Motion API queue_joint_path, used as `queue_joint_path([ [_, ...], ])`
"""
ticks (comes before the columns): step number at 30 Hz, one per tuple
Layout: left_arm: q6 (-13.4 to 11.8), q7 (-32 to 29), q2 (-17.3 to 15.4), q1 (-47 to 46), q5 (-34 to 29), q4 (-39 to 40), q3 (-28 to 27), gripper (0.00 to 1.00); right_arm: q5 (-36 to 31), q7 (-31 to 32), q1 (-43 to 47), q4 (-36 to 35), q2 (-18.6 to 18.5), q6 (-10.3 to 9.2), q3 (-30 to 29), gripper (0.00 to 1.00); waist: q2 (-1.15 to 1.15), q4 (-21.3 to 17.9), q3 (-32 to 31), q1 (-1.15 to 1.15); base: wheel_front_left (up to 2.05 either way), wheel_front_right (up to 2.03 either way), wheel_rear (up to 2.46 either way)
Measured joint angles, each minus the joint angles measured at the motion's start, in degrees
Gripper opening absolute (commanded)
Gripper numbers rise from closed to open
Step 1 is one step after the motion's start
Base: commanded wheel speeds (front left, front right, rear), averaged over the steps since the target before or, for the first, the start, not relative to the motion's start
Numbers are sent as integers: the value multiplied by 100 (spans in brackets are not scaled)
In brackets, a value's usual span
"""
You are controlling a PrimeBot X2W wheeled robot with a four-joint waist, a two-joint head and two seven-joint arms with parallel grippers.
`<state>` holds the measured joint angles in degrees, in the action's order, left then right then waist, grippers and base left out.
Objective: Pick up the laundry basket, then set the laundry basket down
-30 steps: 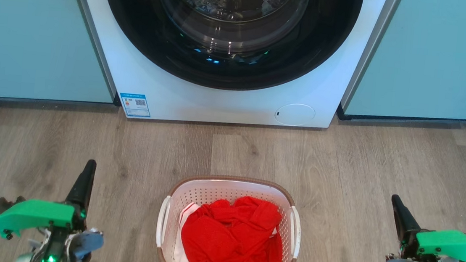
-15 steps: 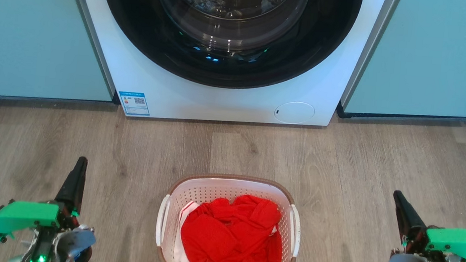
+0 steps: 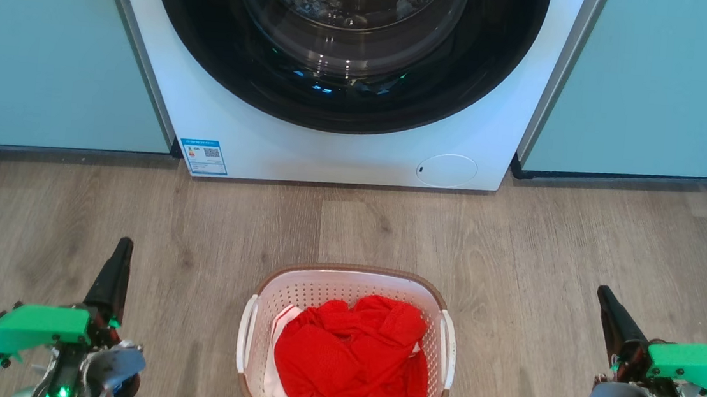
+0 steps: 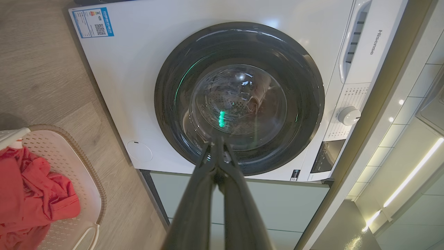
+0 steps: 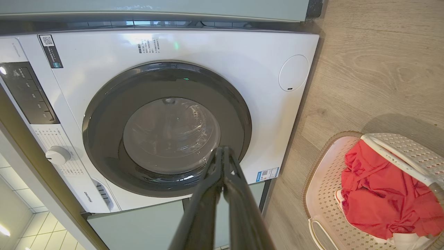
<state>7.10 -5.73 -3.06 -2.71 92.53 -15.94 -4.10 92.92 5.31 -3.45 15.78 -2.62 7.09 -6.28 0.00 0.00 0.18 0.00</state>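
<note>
The laundry basket (image 3: 320,290) is set on the wood floor (image 3: 515,251) before the washing machine (image 3: 306,149), with red clothing (image 3: 346,358) heaped inside. The left gripper (image 3: 118,261) and right gripper (image 3: 610,310) are held well apart from it on either side, jaws pressed tip to tip.

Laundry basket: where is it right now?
Head view, bottom centre: the laundry basket sits on the floor before the washing machine, between the left hand and right hand.
</note>
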Motion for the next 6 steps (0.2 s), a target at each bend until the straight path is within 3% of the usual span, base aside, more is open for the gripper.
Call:
queue_joint_path([
  [6,0,0,3,-1,-1,0,-2,0,-1,11,0,0,1,0,-14,0,0,0,0,0,0,0,0],
])
